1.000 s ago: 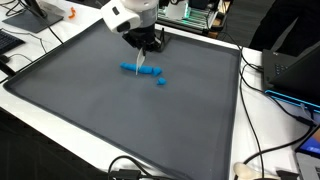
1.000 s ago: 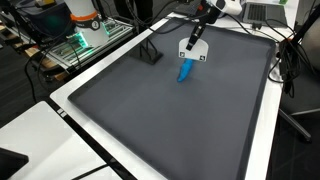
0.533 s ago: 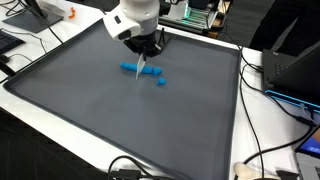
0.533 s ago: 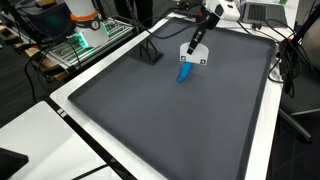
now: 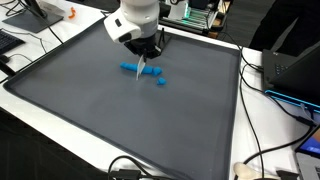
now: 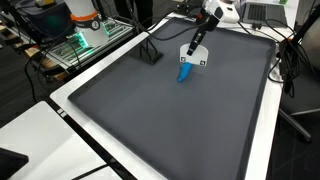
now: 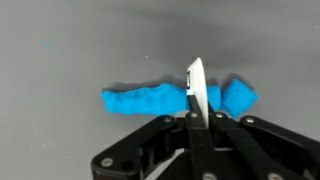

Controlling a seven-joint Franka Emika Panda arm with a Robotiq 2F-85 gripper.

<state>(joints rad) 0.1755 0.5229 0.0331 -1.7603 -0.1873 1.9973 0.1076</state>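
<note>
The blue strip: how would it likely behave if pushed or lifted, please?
The blue strip looks soft, like dough: its lumpy surface suggests it would dent or sag rather than stay stiff. Lying flat on the mat, it seems unlikely to roll. The blade seems to part it easily.

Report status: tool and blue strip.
Tool shut on white blade. Blade upright over blue strip, contact unclear. Nearby, small blue piece.

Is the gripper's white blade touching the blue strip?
Cannot tell. In the wrist view the white blade overlaps the blue strip; neither contact nor gap shows.
</note>
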